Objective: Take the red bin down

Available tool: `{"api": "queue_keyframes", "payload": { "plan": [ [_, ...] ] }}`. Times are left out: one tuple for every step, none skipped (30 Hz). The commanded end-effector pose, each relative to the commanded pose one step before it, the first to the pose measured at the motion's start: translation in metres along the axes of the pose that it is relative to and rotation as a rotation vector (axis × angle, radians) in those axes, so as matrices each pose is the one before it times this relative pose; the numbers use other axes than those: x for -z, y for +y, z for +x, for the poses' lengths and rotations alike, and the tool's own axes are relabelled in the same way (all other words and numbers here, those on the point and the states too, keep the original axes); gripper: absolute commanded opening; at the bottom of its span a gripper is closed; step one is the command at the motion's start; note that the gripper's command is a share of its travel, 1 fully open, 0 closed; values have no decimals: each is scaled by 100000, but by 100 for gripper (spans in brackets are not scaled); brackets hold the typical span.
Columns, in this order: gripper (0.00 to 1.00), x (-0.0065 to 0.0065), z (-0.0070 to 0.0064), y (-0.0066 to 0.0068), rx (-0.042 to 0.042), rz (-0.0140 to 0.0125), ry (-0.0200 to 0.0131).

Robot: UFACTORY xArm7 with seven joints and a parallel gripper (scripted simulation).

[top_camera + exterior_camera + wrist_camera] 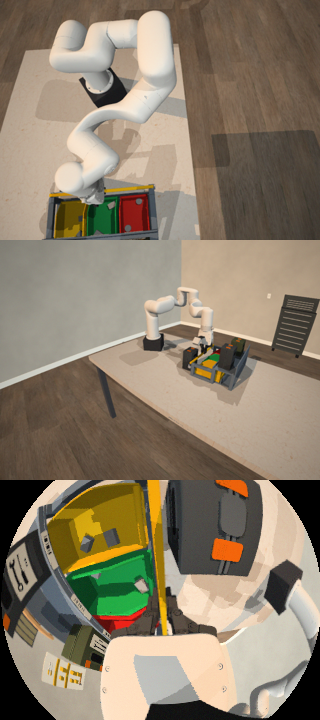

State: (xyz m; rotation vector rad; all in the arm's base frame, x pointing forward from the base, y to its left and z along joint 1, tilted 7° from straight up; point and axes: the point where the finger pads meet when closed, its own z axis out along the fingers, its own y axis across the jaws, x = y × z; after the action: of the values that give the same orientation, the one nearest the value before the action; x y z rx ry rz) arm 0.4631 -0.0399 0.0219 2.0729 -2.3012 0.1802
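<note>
You've got three bins lined up in the shelf (153, 206) (192, 369) (44, 517): one yellow bin (69, 211) (209, 364) (100, 520), one green bin (102, 215) (214, 358) (117, 590), one red bin (134, 214) (218, 351) (120, 623), your target, with two round parts showing inside. Your end effector (96, 204) (204, 351) (162, 594) is clamped on the single yellow rail (129, 188) (194, 359) (158, 545), not on any bin! One dark case (188, 360) (215, 525) stands upright on the worktop (20, 155) (155, 384) (200, 595), beside the shelf.
</note>
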Motion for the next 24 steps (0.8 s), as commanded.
{"api": "queue_keyframes", "payload": {
  "plan": [
    [0, 231, 1, -126, -3, 434, -9],
    [0, 1060, 1, 4, -3, -14, -2],
    [0, 1100, 0, -1, 1, 3, 0],
    [0, 1100, 0, -1, 1, 3, 0],
    [0, 1100, 0, -1, 1, 3, 0],
    [0, 1100, 0, -1, 1, 3, 0],
    [0, 0, 0, 0, 0, 0, 0],
    [0, 0, 0, 0, 0, 0, 0],
    [0, 0, 0, 0, 0, 0, 0],
    [0, 0, 0, 0, 0, 0, 0],
    [0, 0, 0, 0, 0, 0, 0],
    [0, 0, 0, 0, 0, 0, 0],
    [0, 0, 0, 0, 0, 0, 0],
    [0, 0, 0, 0, 0, 0, 0],
    [0, 0, 0, 0, 0, 0, 0],
    [0, 0, 0, 0, 0, 0, 0],
    [0, 0, 0, 0, 0, 0, 0],
    [0, 0, 0, 0, 0, 0, 0],
    [0, 572, 10, -2, -23, -12, -7],
    [0, 751, -4, -4, 8, 2, 2],
    [0, 751, -4, -4, 8, 2, 2],
    [0, 751, -4, -4, 8, 2, 2],
    [0, 751, -4, -4, 8, 2, 2],
    [0, 0, 0, 0, 0, 0, 0]
  ]
}}
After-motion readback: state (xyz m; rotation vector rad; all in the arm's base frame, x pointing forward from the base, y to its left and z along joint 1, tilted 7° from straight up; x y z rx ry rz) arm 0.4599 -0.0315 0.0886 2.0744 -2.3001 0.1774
